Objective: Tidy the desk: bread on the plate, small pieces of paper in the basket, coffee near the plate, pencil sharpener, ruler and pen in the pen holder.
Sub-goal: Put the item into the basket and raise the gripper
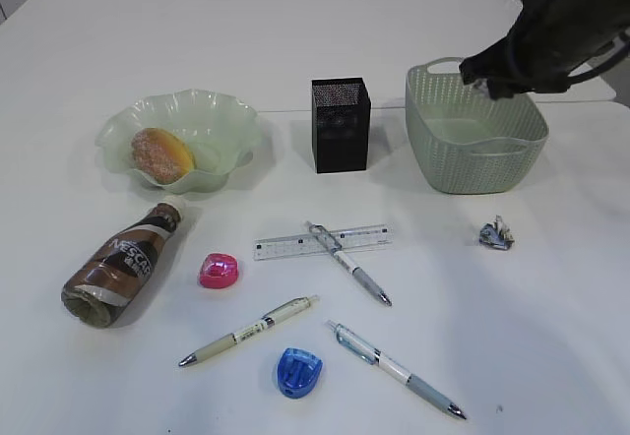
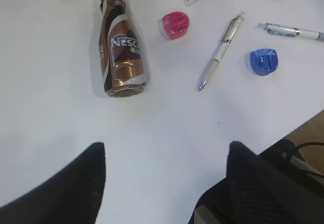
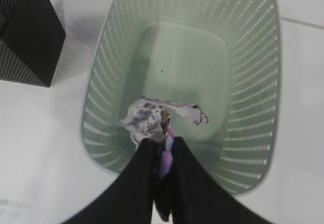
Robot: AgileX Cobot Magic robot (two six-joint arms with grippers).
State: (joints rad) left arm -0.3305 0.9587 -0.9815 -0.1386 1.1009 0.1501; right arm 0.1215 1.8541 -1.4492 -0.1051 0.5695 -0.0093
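Bread (image 1: 161,154) sits on the plate (image 1: 228,120); right fingers (image 3: 163,155) pinch crumpled paper (image 3: 147,118) over the basket (image 3: 253,82); left fingers (image 2: 96,178) spread. Another scrap (image 1: 496,234), bottle, pens, sharpeners, ruler remain.

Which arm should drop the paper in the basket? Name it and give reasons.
Right. Its claw is shut on a crumpled paper scrap directly above the basket, so it only has to let go. The left claw hangs open near the coffee bottle.

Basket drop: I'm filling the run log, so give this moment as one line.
right gripper: shut on paper scrap, above basket | left gripper: open, empty | second scrap: on desk
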